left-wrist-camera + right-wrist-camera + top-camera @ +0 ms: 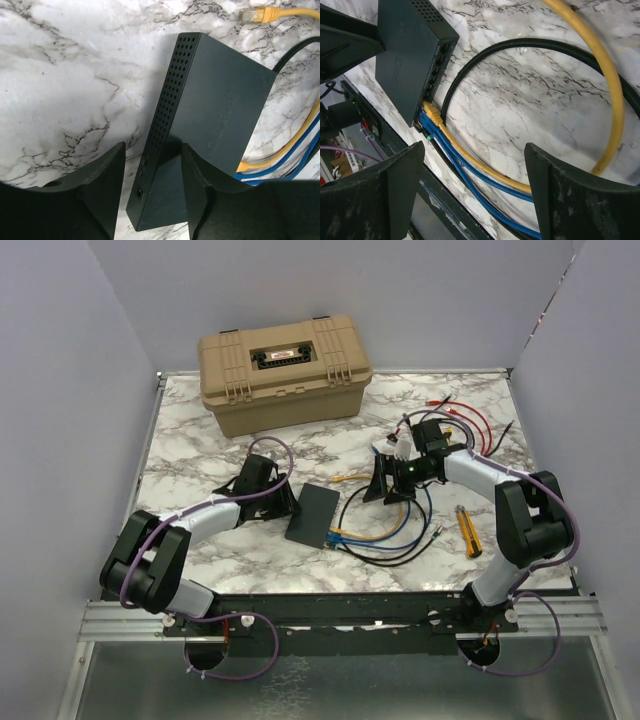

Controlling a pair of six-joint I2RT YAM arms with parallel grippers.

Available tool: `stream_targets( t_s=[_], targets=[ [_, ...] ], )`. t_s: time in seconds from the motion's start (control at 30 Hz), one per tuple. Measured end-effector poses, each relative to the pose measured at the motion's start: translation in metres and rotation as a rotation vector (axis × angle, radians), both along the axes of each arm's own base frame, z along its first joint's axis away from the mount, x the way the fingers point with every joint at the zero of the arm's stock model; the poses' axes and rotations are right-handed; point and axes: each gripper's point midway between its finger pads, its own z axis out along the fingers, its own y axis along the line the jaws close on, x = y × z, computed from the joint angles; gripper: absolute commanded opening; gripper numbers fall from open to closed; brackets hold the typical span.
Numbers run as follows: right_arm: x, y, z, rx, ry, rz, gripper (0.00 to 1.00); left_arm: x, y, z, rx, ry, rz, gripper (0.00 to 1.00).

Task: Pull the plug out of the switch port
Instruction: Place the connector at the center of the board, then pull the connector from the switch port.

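On the marble table [190, 450], near its middle, lies one black switch [312, 512], with one yellow plug [432, 113] and two blue cables [470, 172] in its ports. Its embossed writing is not readable. The left gripper [152, 150] stands parted astride its end; the right gripper [474, 150] is spread wide, holding nothing.

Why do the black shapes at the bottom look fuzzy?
Left wrist view: the left hand sits close to the lens, its fingers dark and soft-edged, while the thin flat matte-black box looks crisp; right wrist view: the right hand too.
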Motion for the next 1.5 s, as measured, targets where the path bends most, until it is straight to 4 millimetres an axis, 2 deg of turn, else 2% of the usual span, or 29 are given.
stream_targets(
  t_s=[0.2, 0.47, 0.67, 0.8, 1.1, 1.23, 1.5],
  targets=[
    [-0.002, 0.020, -0.011, 0.017, 0.031, 0.048, 0.84, -0.007, 0.002, -0.003, -0.005, 0.006, 0.003, 0.56],
    [0.010, 0.059, -0.021, 0.049, 0.061, 0.123, 0.84, -0.008, -0.004, -0.001, -0.040, -0.001, -0.019, 0.57],
    [0.016, 0.087, -0.019, 0.091, 0.075, 0.172, 0.84, -0.009, -0.007, -0.001, -0.058, -0.003, -0.028, 0.57],
    [0.016, 0.098, -0.015, 0.119, 0.087, 0.193, 0.84, -0.009, -0.008, 0.000, -0.065, -0.006, -0.032, 0.57],
    [0.025, 0.106, -0.001, 0.152, 0.057, 0.206, 0.86, -0.009, -0.008, 0.000, -0.065, -0.007, -0.032, 0.57],
    [0.027, 0.103, 0.002, 0.132, 0.040, 0.195, 0.86, -0.009, -0.006, -0.001, -0.055, -0.009, -0.026, 0.57],
    [0.023, 0.088, 0.031, 0.140, -0.025, 0.168, 0.86, -0.011, -0.003, -0.001, -0.031, -0.004, -0.039, 0.57]
  ],
)
